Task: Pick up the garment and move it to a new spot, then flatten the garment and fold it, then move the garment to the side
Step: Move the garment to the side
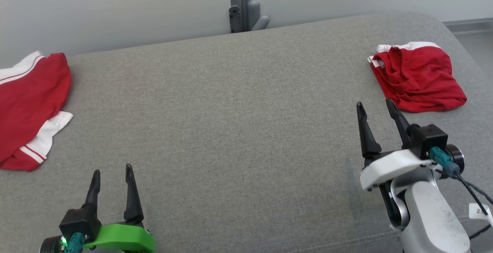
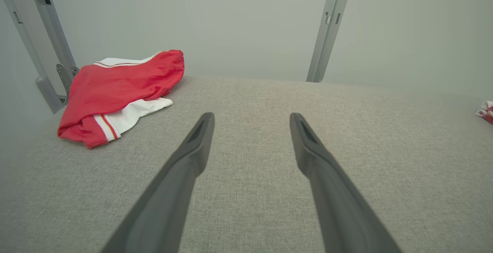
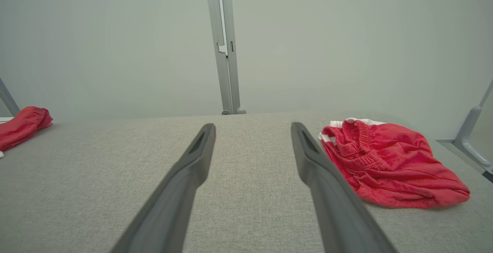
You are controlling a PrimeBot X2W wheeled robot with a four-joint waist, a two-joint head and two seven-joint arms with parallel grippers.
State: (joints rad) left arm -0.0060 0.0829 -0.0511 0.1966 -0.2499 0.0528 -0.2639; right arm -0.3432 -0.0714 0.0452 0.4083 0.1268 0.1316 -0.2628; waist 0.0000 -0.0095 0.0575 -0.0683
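I am looking down on a grey fabric-covered desk [image 1: 231,110]. My left hand [image 1: 112,169] is hovering at the near left, fingers apart and holding nothing. My right hand [image 1: 374,103] is hovering at the right, fingers apart and empty, just beside a crumpled red garment [image 1: 418,77]. A red-and-white garment [image 1: 27,103] is lying at the desk's left edge.

Crumpled red garment [image 1: 418,77] far right; right gripper [image 1: 374,103] near, fingers spread.
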